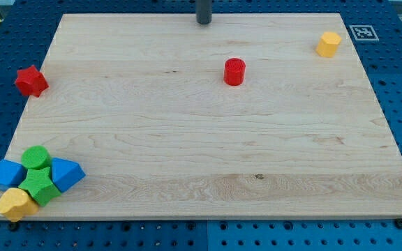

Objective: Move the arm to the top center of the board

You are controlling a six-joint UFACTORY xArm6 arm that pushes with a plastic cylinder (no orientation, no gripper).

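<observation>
Yellow block (17, 203) btm-left; my tip (204, 23) upright at board (208, 160) top ctr — holds nothing, touches no block.

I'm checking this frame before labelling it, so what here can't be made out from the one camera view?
- My tip: the dark rod is cut off by the view's top edge, so only its lower end shows, above the red cylinder block.
- Green blocks at the wooden board's bottom left: packed among the two blue blocks and a yellow block, so their full outlines are hidden.
- Square marker beyond the board's top right corner: too small to read.
</observation>
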